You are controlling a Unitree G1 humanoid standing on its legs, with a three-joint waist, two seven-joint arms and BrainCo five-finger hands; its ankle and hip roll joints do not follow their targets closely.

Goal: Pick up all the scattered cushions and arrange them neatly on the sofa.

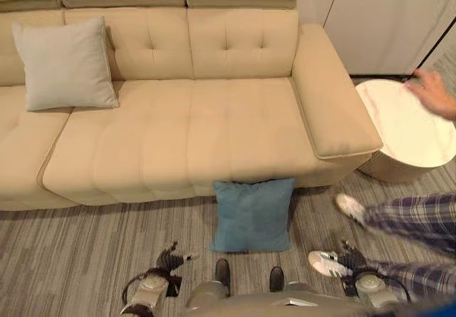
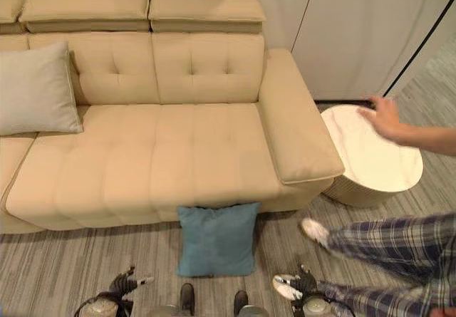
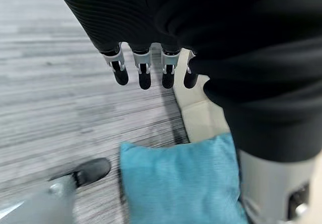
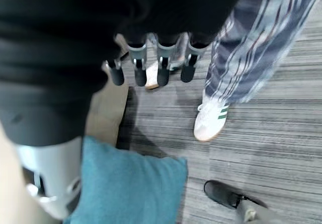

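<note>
Hands: left hand [image 3: 145, 70] and right hand [image 4: 160, 65] hang with fingers relaxed, holding nothing.
Cushion: square teal fabric cushion [image 1: 253, 215] leans against the beige tufted sofa [image 1: 185, 139] front.
Handling: likely soft, light; grasp opposite side edges.

You are looking at a living room in a home, or a room set up as one. A wide beige tufted sofa [image 1: 192, 117] with padded headrests fills most of the head views, with a light grey square cushion [image 1: 65, 64] propped against its backrest and a teal square cushion [image 1: 253, 215] on the floor, leaning against the sofa front. The grey striped carpet [image 1: 71, 253] runs underneath. Beside the sofa arm stands a round white side table [image 2: 370, 157], and a person in plaid trousers [image 1: 413, 221] and white trainers stands near it.
</note>
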